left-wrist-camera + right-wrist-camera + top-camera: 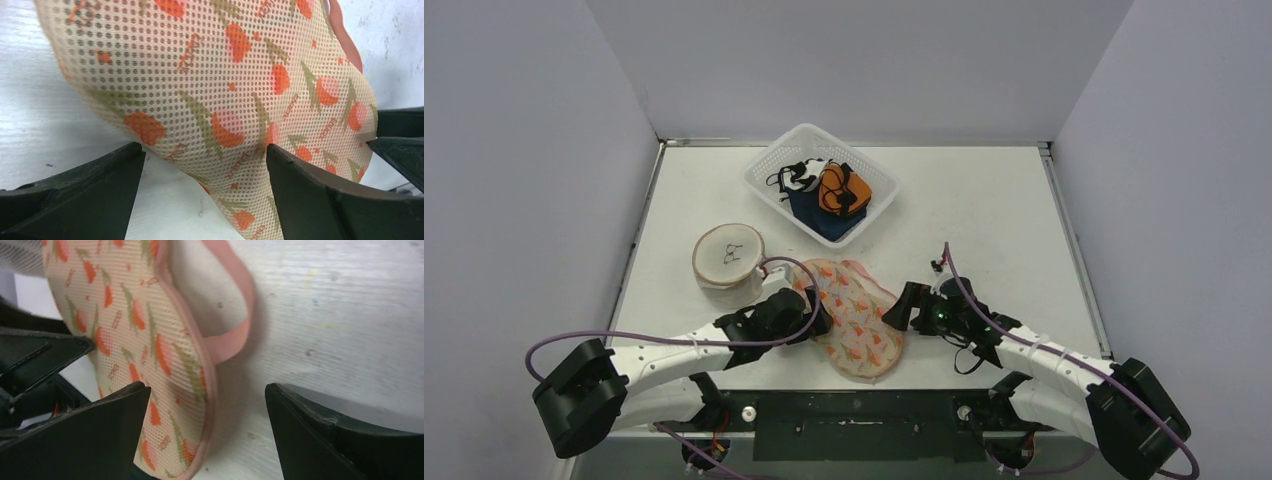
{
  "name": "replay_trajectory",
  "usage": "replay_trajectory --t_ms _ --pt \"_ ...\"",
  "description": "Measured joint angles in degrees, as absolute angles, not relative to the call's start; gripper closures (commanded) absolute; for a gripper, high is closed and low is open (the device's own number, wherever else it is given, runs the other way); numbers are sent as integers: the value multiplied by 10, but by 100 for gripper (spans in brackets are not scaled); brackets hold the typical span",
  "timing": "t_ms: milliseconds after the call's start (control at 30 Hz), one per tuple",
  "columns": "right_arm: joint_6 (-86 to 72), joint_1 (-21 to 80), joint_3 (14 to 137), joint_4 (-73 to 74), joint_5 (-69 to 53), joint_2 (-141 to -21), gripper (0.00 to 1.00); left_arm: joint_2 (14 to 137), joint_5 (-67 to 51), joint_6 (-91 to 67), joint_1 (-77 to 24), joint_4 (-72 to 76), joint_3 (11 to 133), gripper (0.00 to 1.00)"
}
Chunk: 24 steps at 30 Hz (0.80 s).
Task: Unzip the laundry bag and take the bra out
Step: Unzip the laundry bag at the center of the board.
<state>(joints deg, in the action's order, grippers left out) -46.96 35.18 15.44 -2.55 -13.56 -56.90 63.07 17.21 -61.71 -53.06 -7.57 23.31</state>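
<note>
Seen from above, the bag [856, 318] lies flat on the worktop [984, 220] between both arms, in front of a basket [769, 172]. The right wrist view shows its pink loop [246, 315]. The left arm [664, 365] reaches low to the bag's left side, and the right arm [1054, 365] to its right side. The left jaws are wide apart around the mesh. The right jaws are equally wide around the bag's edge. Neither grasps anything.

The cream mesh laundry bag printed with orange and green sprigs [856, 322] lies flat on the white desk [984, 230] near the front edge, rounded and two-lobed, edged in pink piping. A pink fabric loop [239, 330] trails from its rim. Its contents cannot be made out.
</note>
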Motion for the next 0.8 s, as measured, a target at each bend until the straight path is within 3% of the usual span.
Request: replay_trajectory --t_ms 67,267,467,800 --pt "-454 352 166 -43 -174 -594 22 635 159 -607 -527 -67 234 11" --pt "-440 352 169 -82 -231 -640 60 669 115 -576 -520 -35 245 13" --pt "-464 352 126 -104 -233 -583 92 698 87 -551 -520 -8 257 13" --pt "-554 352 57 -37 -174 -384 95 733 62 -566 -535 16 293 3"
